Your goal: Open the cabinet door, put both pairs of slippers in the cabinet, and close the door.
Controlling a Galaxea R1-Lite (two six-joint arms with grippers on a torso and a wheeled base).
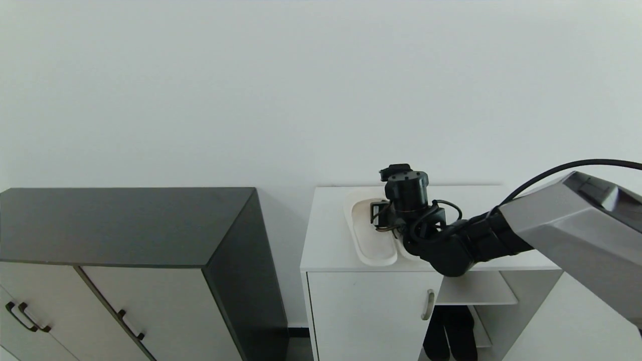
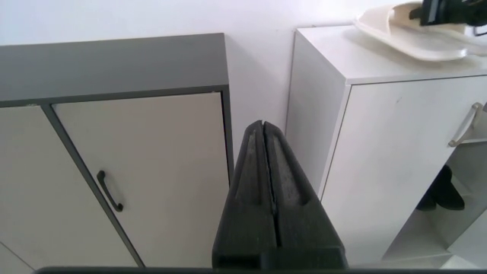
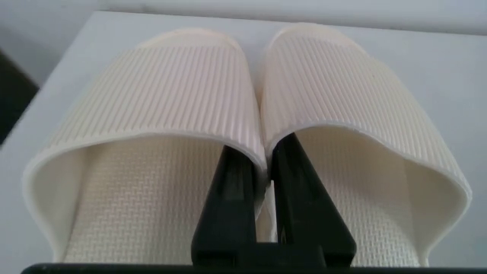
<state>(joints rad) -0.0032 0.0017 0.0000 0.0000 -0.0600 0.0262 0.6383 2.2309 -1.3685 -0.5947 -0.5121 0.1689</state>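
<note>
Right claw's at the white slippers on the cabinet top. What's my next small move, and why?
Probably lift straight up a little. The right claw has a finger inside each of the white slippers, their inner walls pinched between, and the pair rests on the cabinet top. The open compartment, with the black slippers already in, lies below.

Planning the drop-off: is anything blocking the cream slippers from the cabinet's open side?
Nothing visible. The right gripper holds the cream slippers on top; the shelf below is bare, black slippers lie lower.
</note>
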